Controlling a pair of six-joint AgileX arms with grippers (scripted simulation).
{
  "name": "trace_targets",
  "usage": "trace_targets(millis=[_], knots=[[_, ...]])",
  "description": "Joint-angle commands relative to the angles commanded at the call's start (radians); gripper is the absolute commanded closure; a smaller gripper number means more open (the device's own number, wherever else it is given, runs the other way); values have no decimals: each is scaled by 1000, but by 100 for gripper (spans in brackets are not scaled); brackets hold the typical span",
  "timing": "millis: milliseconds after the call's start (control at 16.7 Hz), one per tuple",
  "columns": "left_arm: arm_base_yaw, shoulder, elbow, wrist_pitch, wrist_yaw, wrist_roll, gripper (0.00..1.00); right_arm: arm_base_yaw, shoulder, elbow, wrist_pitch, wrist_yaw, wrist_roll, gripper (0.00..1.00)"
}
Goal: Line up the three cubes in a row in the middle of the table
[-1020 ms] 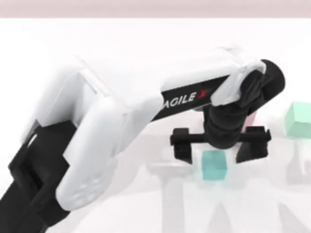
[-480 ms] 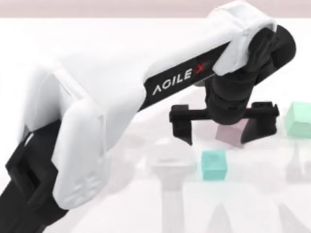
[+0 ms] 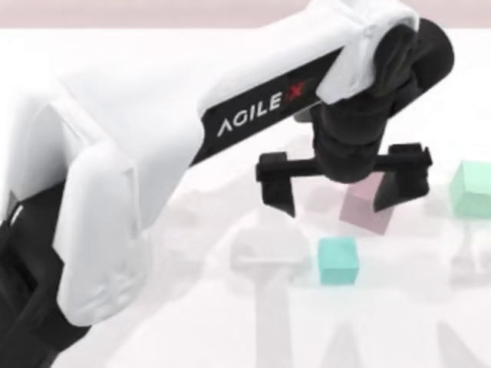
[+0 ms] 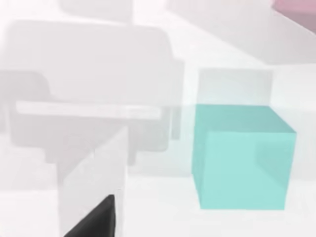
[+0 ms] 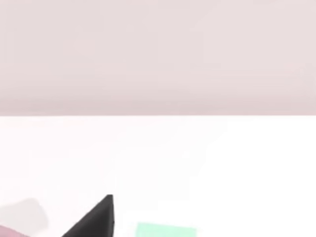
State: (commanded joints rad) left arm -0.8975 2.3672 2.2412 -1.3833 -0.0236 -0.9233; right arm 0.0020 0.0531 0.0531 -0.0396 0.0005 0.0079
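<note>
The small turquoise cube (image 3: pixel 338 261) (image 4: pixel 242 158) rests on the white table (image 3: pixel 192 322), right of centre. The dusty pink cube (image 3: pixel 367 204) stands just behind it to the right, partly under my left gripper (image 3: pixel 341 190). That gripper hangs above the table, open and empty, with its fingers spread wide, the right one over part of the pink cube and the other well to its left. The pale mint-green cube (image 3: pixel 471 188) (image 5: pixel 165 230) sits at the right edge. Of my right gripper, only one dark fingertip (image 5: pixel 96 221) shows, in its own wrist view, with nothing against it.
The left arm's white body (image 3: pixel 115 176) covers much of the table's left half. A pinkish strip (image 3: pixel 115 11) runs along the far edge. Pale reflections lie on the glossy surface around the cubes.
My left gripper has lifted and drawn back from the turquoise cube toward the far edge, staying open. The pink cube has come more into view. No cube has moved.
</note>
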Motion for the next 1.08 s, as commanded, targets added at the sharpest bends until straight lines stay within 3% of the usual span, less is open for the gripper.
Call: trace_targets(millis=[240, 540, 1080], knots=[[110, -227, -214, 132, -7, 35, 0, 9, 194, 185, -126, 0, 25, 0], [324, -734, -676, 400, -14, 149, 0, 25, 628, 529, -368, -1, 71, 0], [708, -1751, -1663, 963, -7, 553, 0, 52, 1509, 1167, -857, 1, 163, 0]])
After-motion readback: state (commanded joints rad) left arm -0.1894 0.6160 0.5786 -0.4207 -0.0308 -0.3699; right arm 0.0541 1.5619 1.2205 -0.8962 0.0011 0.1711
